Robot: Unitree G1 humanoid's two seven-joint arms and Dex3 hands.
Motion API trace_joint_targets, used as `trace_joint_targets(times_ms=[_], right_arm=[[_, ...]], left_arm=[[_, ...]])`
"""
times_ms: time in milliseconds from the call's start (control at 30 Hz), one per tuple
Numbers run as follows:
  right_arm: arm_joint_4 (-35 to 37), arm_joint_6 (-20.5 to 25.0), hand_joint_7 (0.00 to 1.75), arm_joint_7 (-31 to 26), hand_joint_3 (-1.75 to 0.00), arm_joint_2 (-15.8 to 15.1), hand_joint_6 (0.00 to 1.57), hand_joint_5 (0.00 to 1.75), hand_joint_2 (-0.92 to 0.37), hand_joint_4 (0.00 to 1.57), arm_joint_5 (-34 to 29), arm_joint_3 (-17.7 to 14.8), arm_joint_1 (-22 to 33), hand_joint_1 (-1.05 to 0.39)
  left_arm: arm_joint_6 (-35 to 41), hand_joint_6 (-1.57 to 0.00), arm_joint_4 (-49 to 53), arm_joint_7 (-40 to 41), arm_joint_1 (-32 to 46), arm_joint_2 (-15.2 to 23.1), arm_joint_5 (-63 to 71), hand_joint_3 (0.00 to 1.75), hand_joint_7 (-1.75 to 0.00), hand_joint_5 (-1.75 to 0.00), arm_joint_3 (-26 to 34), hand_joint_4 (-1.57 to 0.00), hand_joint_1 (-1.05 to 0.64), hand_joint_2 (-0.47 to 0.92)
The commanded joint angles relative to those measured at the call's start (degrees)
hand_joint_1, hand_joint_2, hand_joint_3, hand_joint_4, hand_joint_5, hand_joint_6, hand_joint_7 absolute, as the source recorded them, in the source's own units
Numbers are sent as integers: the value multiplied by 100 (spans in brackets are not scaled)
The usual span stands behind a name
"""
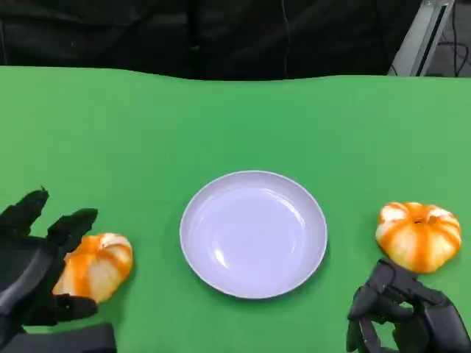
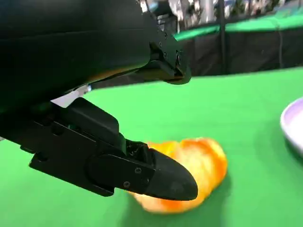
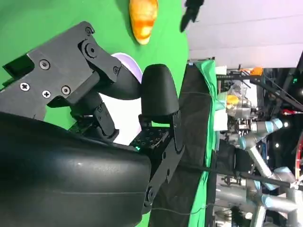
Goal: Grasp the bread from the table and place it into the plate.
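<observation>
Left hand [image 1: 33, 265] has its fingers spread around the bun [image 1: 96, 266], not touching it yet; bun sits on the table right in its palm side, plate [image 1: 254, 234] off past the fingertips; looks light and squishy, so I'd cup the sides gently; right hand [image 1: 407, 312] sits curled, holding nothing.

Glossy smooth plate [image 1: 254, 234], matt green cloth [image 1: 221, 125], plastic-looking black hand [image 1: 33, 268]

A green-covered table [image 1: 235, 118] carries a pale, empty plate [image 1: 254, 234] near its middle, one orange-and-white bread [image 1: 94, 266] lying well to the plate's left near the front edge, and a second bread [image 1: 419, 234] lying well to its right.
</observation>
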Motion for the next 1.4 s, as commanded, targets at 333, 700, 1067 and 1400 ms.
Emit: trace_joint_targets(times_ms=[333, 700, 1067, 1400], right_arm=[[-90, -7, 159, -37, -125, -39, 73, 175, -53, 83, 22, -2, 83, -16], [-136, 37, 158, -95, -125, -28, 73, 175, -53, 83, 3, 23, 99, -16], [-127, 21, 158, -96, -125, -35, 73, 175, -53, 83, 7, 20, 95, -16], [-84, -2, 158, -102, -125, -45, 73, 175, -53, 83, -2, 9, 60, -16]], left_arm=[[167, -33, 1303, 187, -641, 76, -465, 25, 0, -1, -802, -12, -99, 92], [273, -34, 1679, 213, -856, 145, -803, 23, 0, -2, -1142, -17, -97, 92], [88, -42, 2486, 263, -1232, 88, -1092, 24, -3, -6, -1333, -29, -78, 92], [-426, -107, 3055, 679, -1446, 11, -1567, 35, -9, -52, -1326, -89, -18, 92]])
